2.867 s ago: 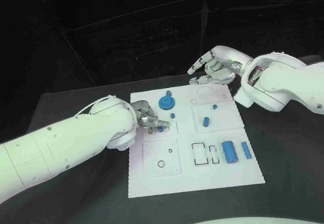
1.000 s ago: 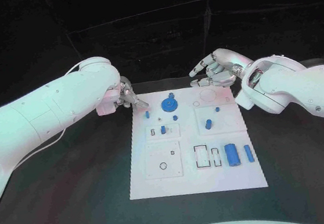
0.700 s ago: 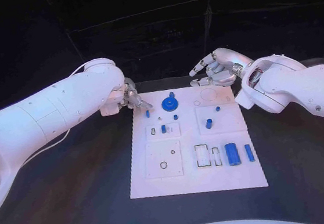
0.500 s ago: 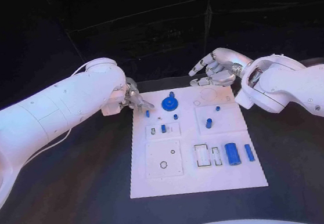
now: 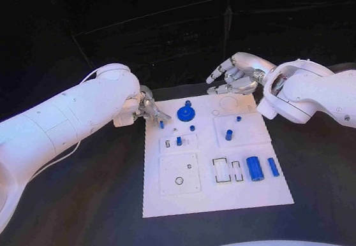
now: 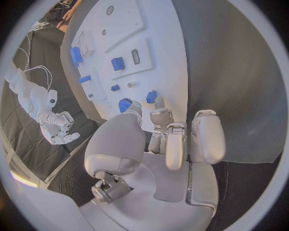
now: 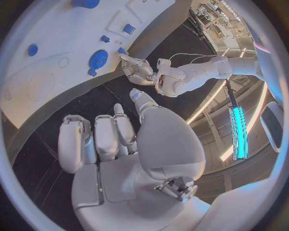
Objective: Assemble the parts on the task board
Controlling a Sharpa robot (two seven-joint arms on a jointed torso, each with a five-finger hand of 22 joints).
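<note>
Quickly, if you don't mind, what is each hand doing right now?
Left hand: holds nothing visible; fingers partly curled, so open or closed cannot be told.
Right hand: open, holding nothing.

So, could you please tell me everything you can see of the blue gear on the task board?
The blue gear is a round, toothed wheel, plastic by its look, lying flat near the far end of the white task board. A small blue piece shows just beyond its far edge. The left hand is close on its left; whether they touch cannot be told. The right wrist view shows the teeth along its rim.
</note>
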